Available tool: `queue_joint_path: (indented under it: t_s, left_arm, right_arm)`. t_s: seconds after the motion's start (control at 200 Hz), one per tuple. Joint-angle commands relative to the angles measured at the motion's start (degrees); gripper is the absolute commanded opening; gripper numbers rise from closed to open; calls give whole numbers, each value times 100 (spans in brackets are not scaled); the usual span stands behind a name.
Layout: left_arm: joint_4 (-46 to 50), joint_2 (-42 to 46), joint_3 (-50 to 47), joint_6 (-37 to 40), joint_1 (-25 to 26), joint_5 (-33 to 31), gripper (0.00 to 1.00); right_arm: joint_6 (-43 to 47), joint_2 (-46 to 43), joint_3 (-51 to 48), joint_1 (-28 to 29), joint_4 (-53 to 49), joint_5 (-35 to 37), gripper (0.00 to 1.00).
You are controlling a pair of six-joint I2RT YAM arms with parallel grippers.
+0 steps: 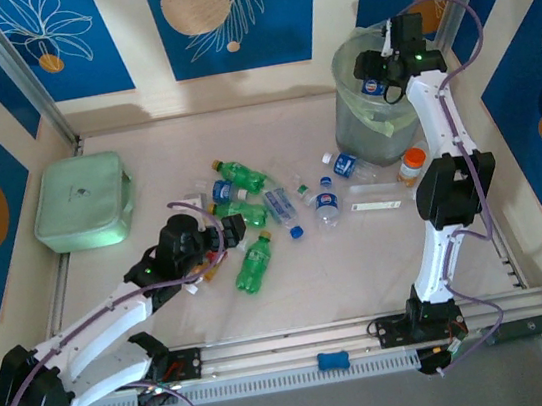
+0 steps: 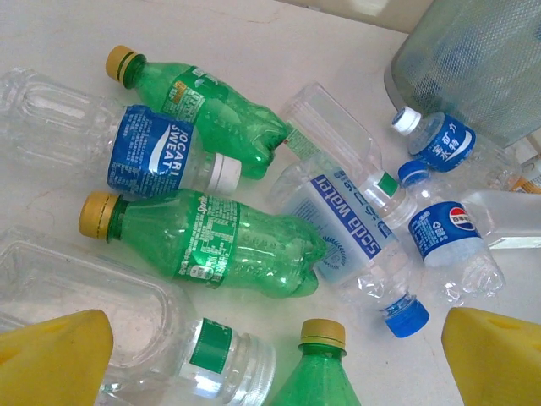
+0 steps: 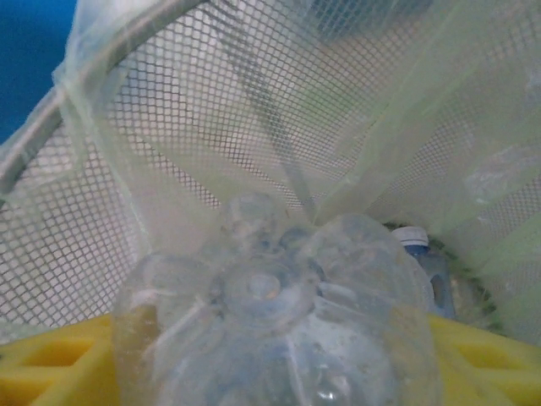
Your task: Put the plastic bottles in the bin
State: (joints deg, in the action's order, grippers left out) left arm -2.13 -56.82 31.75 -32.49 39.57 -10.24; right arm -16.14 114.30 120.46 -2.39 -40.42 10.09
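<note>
Several plastic bottles lie in a heap mid-table: green ones with yellow caps [image 1: 254,264] [image 2: 211,237] and clear ones with blue labels [image 1: 327,205] [image 2: 355,228]. My left gripper [image 1: 230,231] [image 2: 279,364] hovers over the heap, open, and a green bottle's yellow cap [image 2: 323,334] sits below its yellow fingertips without touching them. My right gripper [image 1: 375,77] [image 3: 270,364] hangs over the bin [image 1: 377,128] [image 3: 169,127], letting go of a clear blue-labelled bottle [image 1: 372,85] [image 3: 279,321] whose base points down into the green liner. Another bottle with a white cap lies inside the bin.
A flat mint-green box [image 1: 82,201] sits at the left of the table. A white bottle with an orange cap [image 1: 411,165] stands beside the bin's base. The bin's mesh wall [image 2: 482,59] rises just past the heap. Patterned walls close in three sides.
</note>
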Motion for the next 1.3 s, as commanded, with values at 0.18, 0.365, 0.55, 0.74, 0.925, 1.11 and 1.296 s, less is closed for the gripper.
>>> queue_joint_path:
  t_s: [0.18, 0.365, 0.55, 0.74, 0.925, 1.11, 1.296]
  left_arm:
    - [2, 30, -18, 21, 32, -132, 99]
    - [-59, 13, -37, 32, 33, -88, 99]
    - [-94, -5, -72, 66, 32, -160, 99]
    - [-243, 12, -163, 103, 24, -335, 99]
    - [-437, 13, -325, -81, -129, -426, 99]
    - [-245, 183, -461, -360, -433, -434, 99]
    - [102, 608, -697, -673, -883, -414, 99]
  right_arm:
    - [-4, -482, 434, 36, -227, -105, 90]
    - [-142, -1208, 58, 197, -160, -138, 93]
    - [-317, -2326, -1098, 386, 152, -199, 94]
    - [-881, -3689, -2824, 485, 569, -475, 94]
    - [-1690, -4857, -4628, 666, 788, -525, 94]
    - [-2514, -5421, -6070, 879, 866, -490, 94]
    - [-3393, -5291, -6920, 879, 1183, -610, 93]
